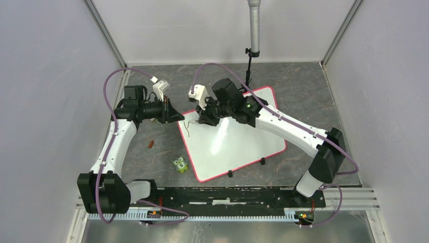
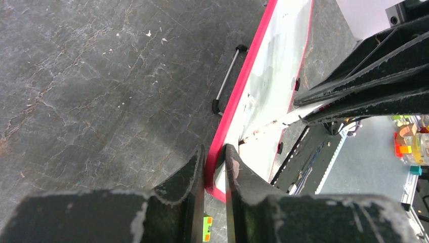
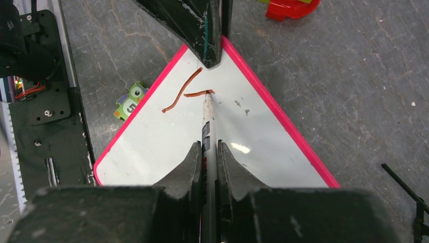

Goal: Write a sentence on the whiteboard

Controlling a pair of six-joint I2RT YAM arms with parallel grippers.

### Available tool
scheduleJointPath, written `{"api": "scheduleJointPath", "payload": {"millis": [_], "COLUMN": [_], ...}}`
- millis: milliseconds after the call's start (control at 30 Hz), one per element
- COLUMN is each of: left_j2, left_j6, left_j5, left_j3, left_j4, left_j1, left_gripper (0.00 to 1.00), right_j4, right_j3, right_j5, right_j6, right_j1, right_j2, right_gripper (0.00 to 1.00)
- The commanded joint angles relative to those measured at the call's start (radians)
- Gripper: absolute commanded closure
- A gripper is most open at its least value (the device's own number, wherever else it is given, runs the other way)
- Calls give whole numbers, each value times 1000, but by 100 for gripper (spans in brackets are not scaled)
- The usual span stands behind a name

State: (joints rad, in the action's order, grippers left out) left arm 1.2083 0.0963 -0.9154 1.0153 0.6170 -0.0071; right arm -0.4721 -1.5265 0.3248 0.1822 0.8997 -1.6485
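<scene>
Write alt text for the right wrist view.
The right gripper holds a marker with its tip on the whiteboard near one corner, at the shorter of two brownish-red strokes. The left gripper clamps that corner, and an owl toy lies beside the board's left edge.

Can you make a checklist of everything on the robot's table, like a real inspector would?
Surface: dark grey table, stone-patterned and scuffed.
Job's things: whiteboard is tilted, its held corner raised off the table, turned at an angle; sentence is only two brownish-red strokes near one corner; marker tip touches the board.
Clutter: owl toy and small brown piece on the table left of the board.
Grippers: left gripper shut on the board's pink frame; right gripper shut on the marker.
Cables: a purple cable loops over each arm.
Surroundings: plain white walls; grey pole at the back.
</scene>
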Motion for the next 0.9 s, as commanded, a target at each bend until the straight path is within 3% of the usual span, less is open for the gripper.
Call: {"api": "scheduleJointPath", "payload": {"millis": [0,867], "left_j2": [-13,-13], "left_j6": [-32,-33], "left_j5": [25,36], "left_j3": [6,3], "left_j4": [-13,-12], "left_j1": [-21,-22], "left_gripper": [98,98], "right_j4": [6,3], "right_j3": [21,124], "right_j5": [8,-52], "right_j6": [0,27], "right_j1": [21,38], "right_j2": [13,65], "right_gripper": [100,100]}}
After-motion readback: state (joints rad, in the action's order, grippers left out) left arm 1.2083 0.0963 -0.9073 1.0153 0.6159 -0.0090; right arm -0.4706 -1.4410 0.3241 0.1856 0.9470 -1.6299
